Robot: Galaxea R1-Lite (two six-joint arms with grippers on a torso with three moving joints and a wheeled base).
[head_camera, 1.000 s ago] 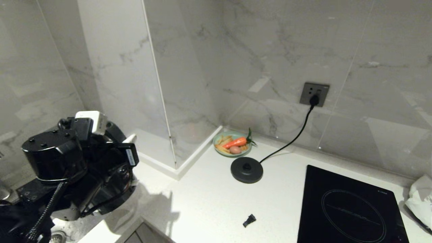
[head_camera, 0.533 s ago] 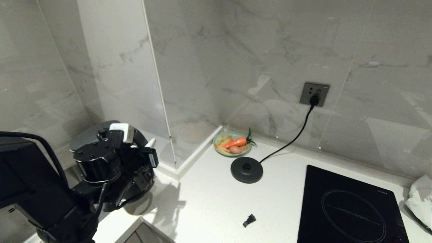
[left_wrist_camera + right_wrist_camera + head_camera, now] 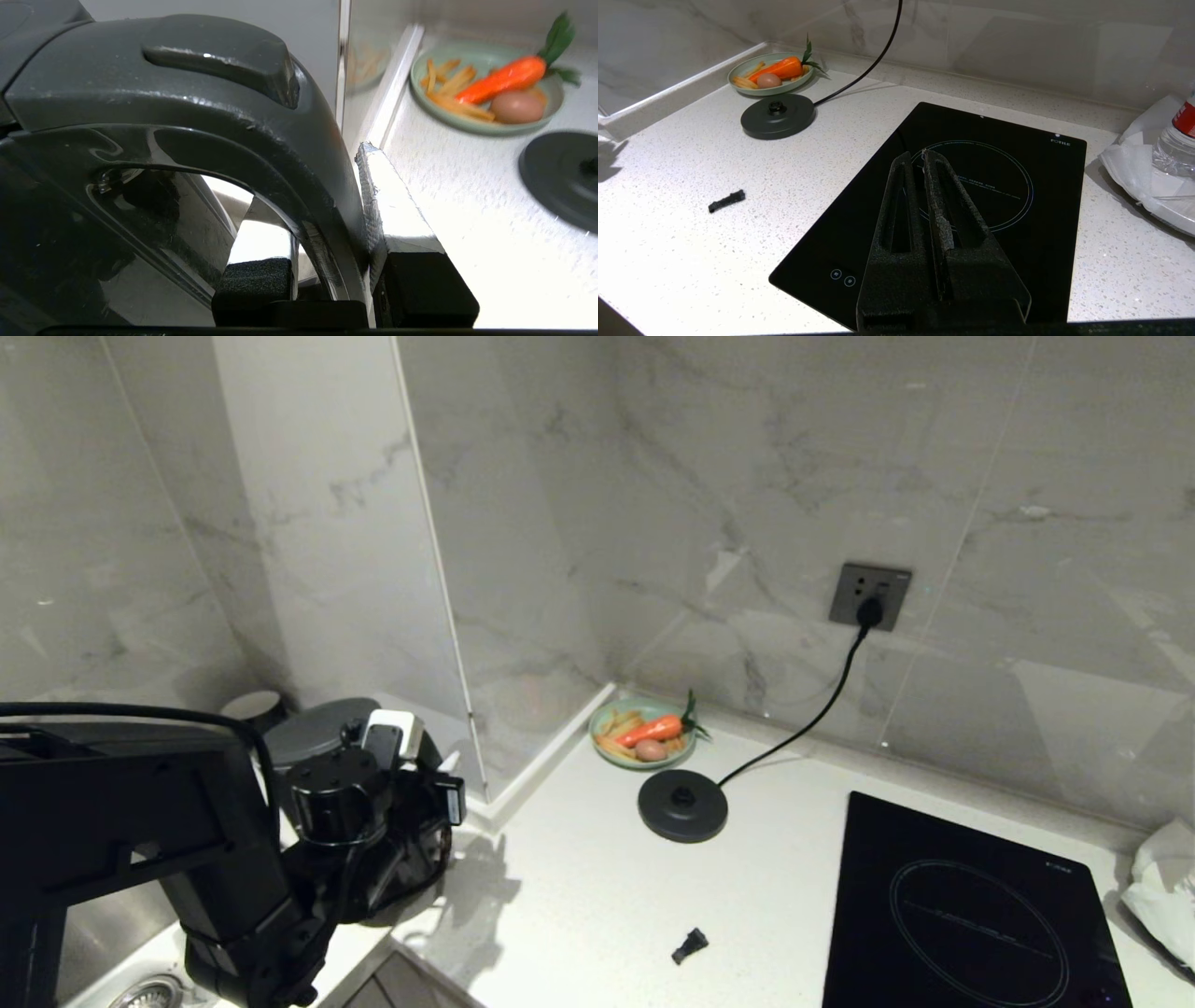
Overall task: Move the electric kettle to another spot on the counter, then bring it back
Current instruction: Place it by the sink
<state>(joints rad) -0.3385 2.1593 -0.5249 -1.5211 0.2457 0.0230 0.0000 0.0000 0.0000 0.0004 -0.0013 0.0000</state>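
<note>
The electric kettle point(image 3: 313, 733) is at the far left of the white counter point(image 3: 579, 896), beside the sink. Only its grey round lid shows in the head view; my left arm covers the body. My left gripper point(image 3: 425, 793) is shut on the kettle's big black loop handle point(image 3: 210, 107). In the left wrist view one finger point(image 3: 254, 261) sits inside the loop and the other finger point(image 3: 392, 200) presses on its outer side. I cannot tell whether the kettle's bottom touches the counter. My right gripper point(image 3: 915, 154) is parked over the hob, shut and empty.
The kettle's round black base disc point(image 3: 682, 805) with its cord lies mid-counter, a green plate of food point(image 3: 644, 733) behind it. A marble column corner point(image 3: 485, 793) stands right of the kettle. Induction hob point(image 3: 971, 915), small black piece point(image 3: 689, 945), white bag point(image 3: 1158, 887), sink point(image 3: 149, 989).
My left arm has carried the kettle away from the camera, down and to the right in the head view, toward the column corner. The grip has not changed.
</note>
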